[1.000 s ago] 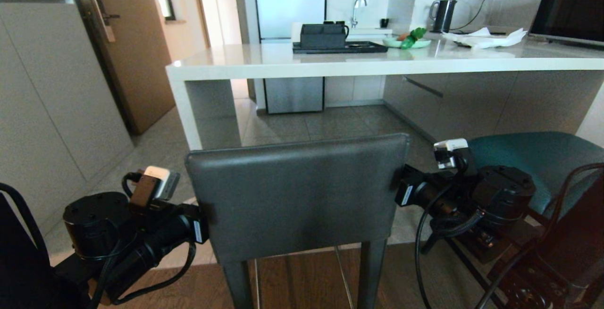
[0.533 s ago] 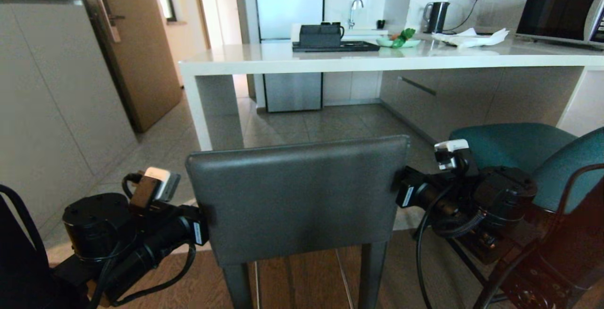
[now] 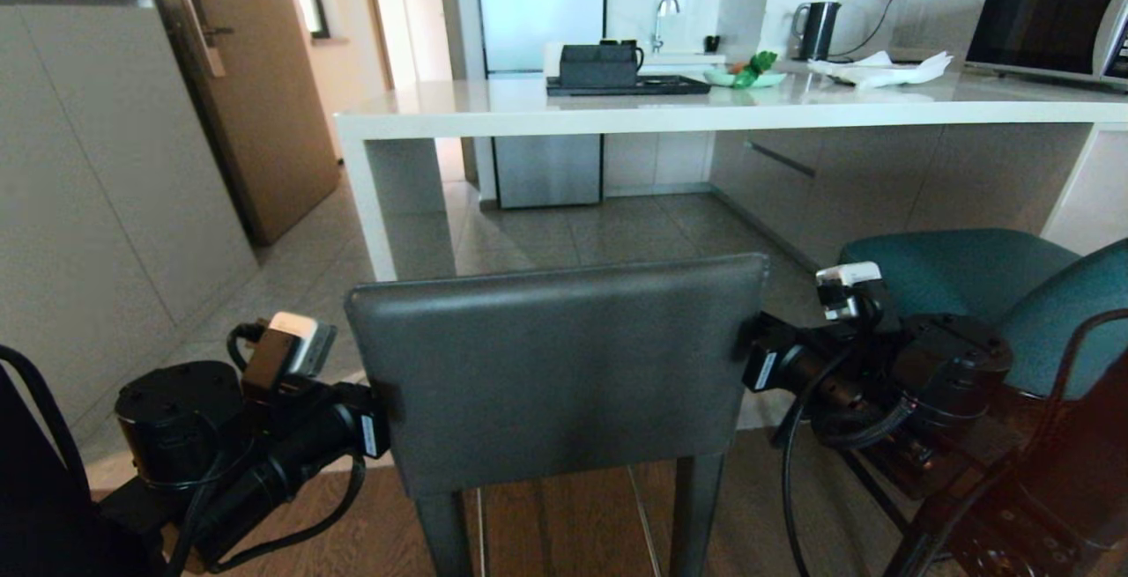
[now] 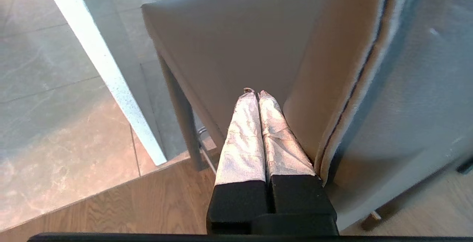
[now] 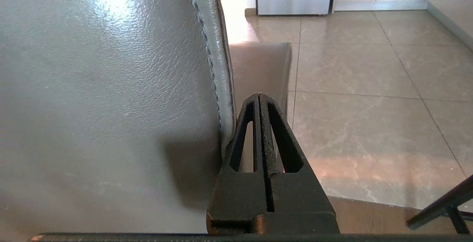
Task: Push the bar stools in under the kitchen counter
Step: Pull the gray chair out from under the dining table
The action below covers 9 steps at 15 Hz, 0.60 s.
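From my head view the square back of the dark grey stool [image 3: 555, 374] hides its own seat and most of its legs, and both my pincers vanish behind its side edges. The teal stool [image 3: 961, 269] is cut off at the right edge, with my right arm across part of it.

My left pincer [image 4: 257, 94] has its fingers pressed together, holding nothing, lying along the left side edge of the grey backrest. My right pincer [image 5: 259, 96] is likewise closed and empty, tucked against the right side edge; it seems to touch the seam, though I cannot be sure.

The white bench [image 3: 705, 110] stands ahead, its thick slab on a white end leg [image 3: 370, 207] at the left. On it are a black tray [image 3: 627, 85], a kettle [image 3: 817, 29] and a microwave [image 3: 1044, 18]. Wood floor under me gives way to pale tile [image 3: 617, 233].

The grey stool stands at the bench, its seat just starting in under the slab, with open tile beyond. The teal stool sits just beside my right arm.
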Tool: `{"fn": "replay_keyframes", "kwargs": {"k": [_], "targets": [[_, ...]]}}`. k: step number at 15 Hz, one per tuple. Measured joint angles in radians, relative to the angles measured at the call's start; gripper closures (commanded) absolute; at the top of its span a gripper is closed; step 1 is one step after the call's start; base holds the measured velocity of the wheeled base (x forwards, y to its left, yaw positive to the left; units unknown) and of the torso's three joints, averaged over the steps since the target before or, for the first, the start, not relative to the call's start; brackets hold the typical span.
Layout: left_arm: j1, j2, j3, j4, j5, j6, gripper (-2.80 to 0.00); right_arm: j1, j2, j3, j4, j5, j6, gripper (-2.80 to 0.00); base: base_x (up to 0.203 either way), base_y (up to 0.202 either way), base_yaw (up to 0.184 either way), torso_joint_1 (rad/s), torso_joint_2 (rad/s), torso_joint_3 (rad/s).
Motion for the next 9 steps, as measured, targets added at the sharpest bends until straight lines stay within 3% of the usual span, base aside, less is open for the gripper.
{"fn": "replay_keyframes", "kwargs": {"k": [3,9], "targets": [[0.001,0.004,-0.006,0.000,0.002,0.000,0.00,0.031,-0.022,0.018,0.003,-0.041,0.000,0.00,0.000,0.000,0.000,0.000,0.00,0.000],[0.009,0.000,-0.006,0.002,0.002,-0.001,0.00,0.043,-0.030,0.020,0.003,-0.041,0.000,0.00,0.000,0.000,0.000,0.000,0.00,0.000]]}}
